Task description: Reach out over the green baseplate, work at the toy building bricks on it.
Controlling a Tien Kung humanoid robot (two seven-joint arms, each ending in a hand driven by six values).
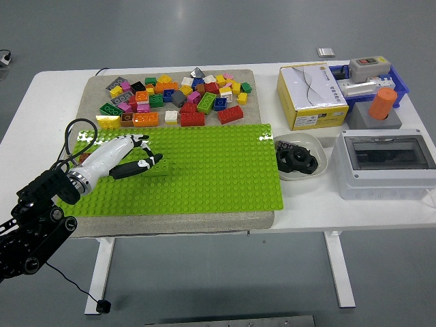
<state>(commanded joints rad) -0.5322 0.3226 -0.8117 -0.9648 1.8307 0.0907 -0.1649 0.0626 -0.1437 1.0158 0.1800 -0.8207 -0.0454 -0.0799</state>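
The left hand (126,158) hovers above the green baseplate (218,170). Its fingers (144,163) are near a green brick (159,167) at its 3 o'clock side.

On the table (41,95) a baseplate (204,170) lies at the near left with a heap of loose bricks (177,99) behind it, a bowl (300,146) just to its right, a cardboard box (311,95) behind the bowl, and an enclosure box (385,163) at the far right.
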